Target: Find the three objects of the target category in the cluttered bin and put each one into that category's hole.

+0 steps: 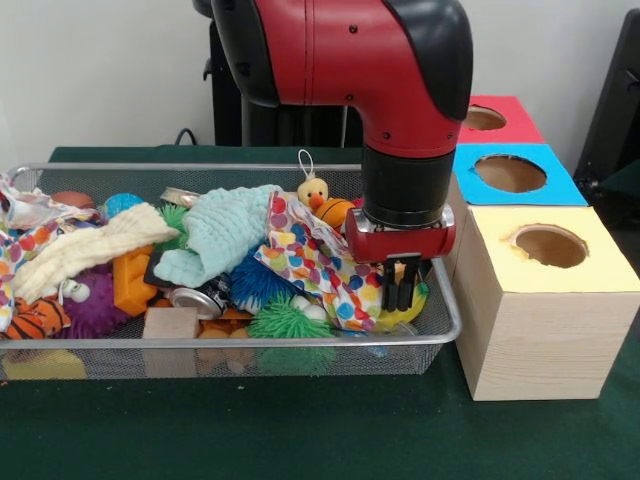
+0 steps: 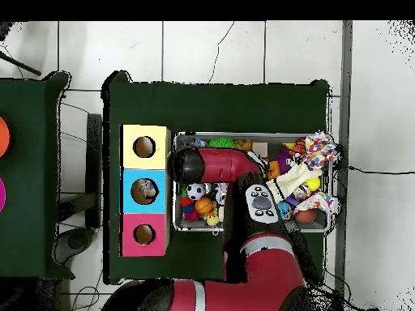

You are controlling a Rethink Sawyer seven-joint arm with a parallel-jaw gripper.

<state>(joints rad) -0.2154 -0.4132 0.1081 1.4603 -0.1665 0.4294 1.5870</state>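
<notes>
The wire mesh bin [image 1: 200, 343] lies on the green table, full of toys and cloths; it also shows in the overhead view [image 2: 243, 135]. Crinkly white plastic bags with orange and red print [image 1: 25, 215] lie at the bin's left end, far from the gripper; in the overhead view two show at the bin's right end [image 2: 320, 151] [image 2: 323, 202]. I cannot make out a third. My gripper [image 1: 400, 290] hangs straight down in the bin's right end, shut and empty, just above a yellow toy [image 1: 408, 316] and beside the polka-dot cloth [image 1: 320, 265].
Three wooden boxes with holes stand right of the bin: yellow [image 1: 550, 260], blue [image 1: 510, 175], red [image 1: 495, 118]. In the bin lie a mint cloth [image 1: 225, 230], a pale yellow cloth [image 1: 85, 250], a duck [image 1: 313, 190], spiky balls [image 1: 285, 320], a can [image 1: 200, 300].
</notes>
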